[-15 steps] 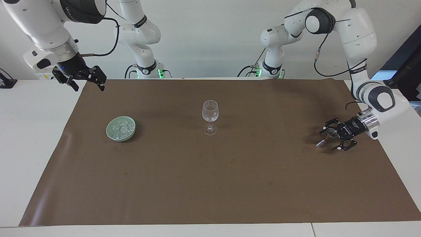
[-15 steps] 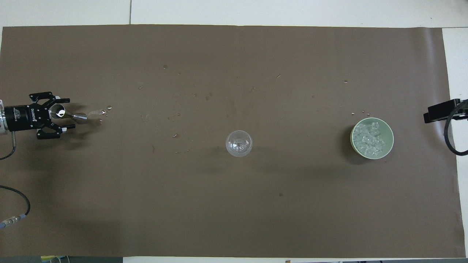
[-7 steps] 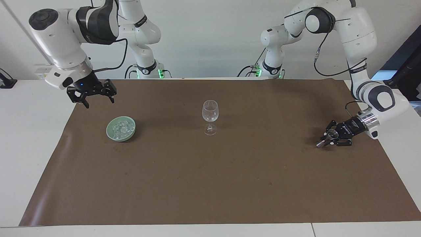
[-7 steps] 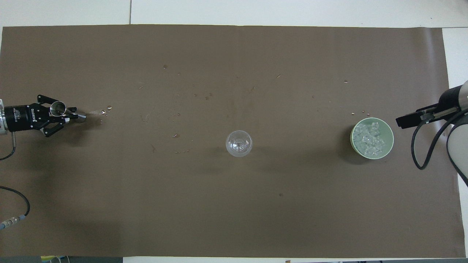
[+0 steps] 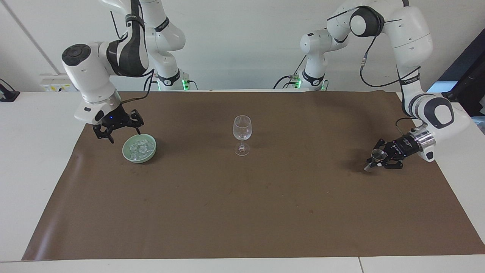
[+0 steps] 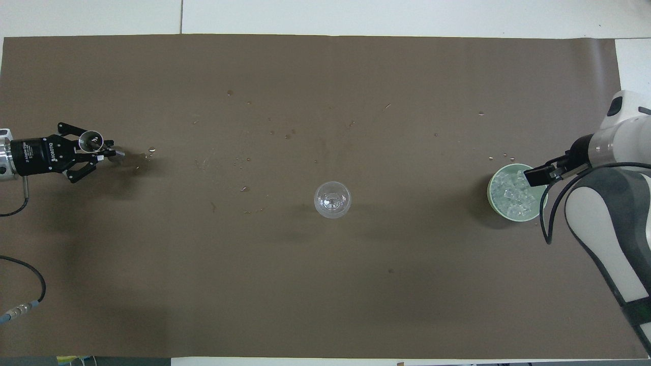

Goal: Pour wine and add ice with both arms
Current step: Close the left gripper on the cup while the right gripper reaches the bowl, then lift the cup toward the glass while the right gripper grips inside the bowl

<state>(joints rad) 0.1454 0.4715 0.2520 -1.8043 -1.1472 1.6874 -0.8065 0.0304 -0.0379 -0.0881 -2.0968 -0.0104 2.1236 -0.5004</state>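
A clear wine glass [image 5: 242, 131] stands upright at the middle of the brown mat and looks empty; it also shows in the overhead view [image 6: 332, 200]. A pale green bowl [image 5: 127, 154] toward the right arm's end holds the ice [image 5: 139, 147], several small clear cubes [image 6: 511, 195]. My right gripper [image 5: 123, 135] is open and hangs just over the bowl's rim [image 6: 496, 203]; it also shows in the overhead view [image 6: 541, 175]. My left gripper [image 5: 373, 161] is shut on a small metal measuring cup [image 5: 376, 154] low over the mat at the left arm's end [image 6: 91, 141].
The brown mat [image 5: 242, 212] covers most of the white table [image 5: 34, 159]. Small droplets [image 6: 150, 151] lie on the mat beside the left gripper and between it and the glass. A black cable [image 6: 30, 290] lies at the left arm's end.
My right arm has swung down from the table's end until its gripper is over the bowl. My left gripper has closed on the metal cup and shifted it slightly.
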